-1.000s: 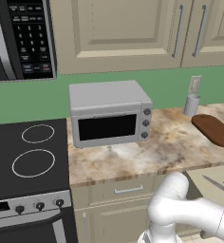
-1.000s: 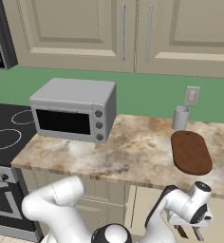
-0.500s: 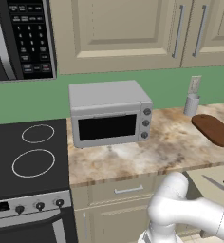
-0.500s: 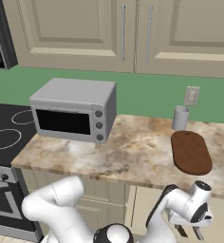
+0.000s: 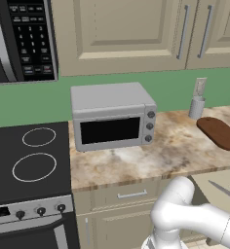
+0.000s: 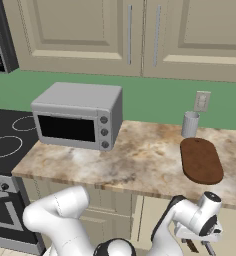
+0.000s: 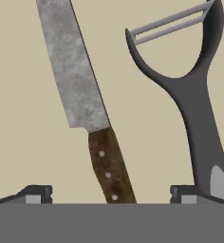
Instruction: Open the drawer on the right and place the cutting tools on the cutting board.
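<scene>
Hand view: the two-finger gripper (image 7: 111, 192) hangs just above the pale floor of the open beige-tan drawer (image 7: 19, 95), jaws spread wide, nothing held. Between the two dark fingertips (image 7: 35, 192) lies the brown riveted wooden handle of a knife with a mottled silver blade (image 7: 76, 80); the handle end sits midway between the tips, blade running away toward the top left of the view. A dark grey Y-shaped peeler with a thin metal blade (image 7: 194, 104) lies just beside the knife, apart from it, its grip end at the right fingertip; whether they touch is unclear.

Right base view: the gripper (image 6: 206, 241) is low, below the front edge of the marbled beige worktop (image 6: 115, 155) near its right end. The dark reddish-brown wooden cutting board with rounded ends (image 6: 201, 160) lies bare on the worktop toward the right edge, well above the gripper. A grey cup (image 6: 190, 124) stands at the board's back end by the wall. A silver toaster oven (image 6: 77, 116) sits at the left.

Left base view: the knife (image 5: 220, 188) shows in the drawer (image 5: 212, 187) under the worktop's front edge.
</scene>
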### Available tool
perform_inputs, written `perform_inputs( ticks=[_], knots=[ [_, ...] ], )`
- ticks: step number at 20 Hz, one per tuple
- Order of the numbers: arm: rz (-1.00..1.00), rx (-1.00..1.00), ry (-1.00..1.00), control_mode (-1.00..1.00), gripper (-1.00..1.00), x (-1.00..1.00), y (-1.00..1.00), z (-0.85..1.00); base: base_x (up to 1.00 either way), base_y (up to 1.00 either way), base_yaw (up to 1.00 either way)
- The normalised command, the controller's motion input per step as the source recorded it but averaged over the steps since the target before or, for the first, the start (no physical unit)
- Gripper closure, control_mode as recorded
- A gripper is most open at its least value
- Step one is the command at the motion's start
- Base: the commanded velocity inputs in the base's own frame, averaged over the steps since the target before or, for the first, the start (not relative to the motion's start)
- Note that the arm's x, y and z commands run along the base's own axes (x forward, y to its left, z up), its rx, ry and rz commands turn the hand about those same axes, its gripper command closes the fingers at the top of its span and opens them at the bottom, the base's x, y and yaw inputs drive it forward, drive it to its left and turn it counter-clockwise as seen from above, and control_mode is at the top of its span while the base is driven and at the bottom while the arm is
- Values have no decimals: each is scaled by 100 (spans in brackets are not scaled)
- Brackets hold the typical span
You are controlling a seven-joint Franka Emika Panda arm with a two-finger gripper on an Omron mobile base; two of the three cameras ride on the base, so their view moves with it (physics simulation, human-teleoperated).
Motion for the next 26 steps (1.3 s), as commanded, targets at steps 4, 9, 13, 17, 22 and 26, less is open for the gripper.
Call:
perform_inputs(
  ticks=[4, 9, 13, 17, 22, 26],
  knots=[
    [0, 0, 0, -100, -100, -7, 30, 0, 0, 0, 0],
    [0, 0, 0, -100, -100, 1, 20, -1, 0, 0, 0],
    [0, 0, -2, -100, -100, 11, -1, -9, 0, 0, 0],
    [0, 0, -1, -100, -100, 1, -35, -18, 0, 0, 0],
    [0, 0, 0, -100, -100, 0, -33, -1, 0, 0, 0],
    [0, 0, 0, -100, -100, 0, -7, 0, 0, 0, 0]
  ],
)
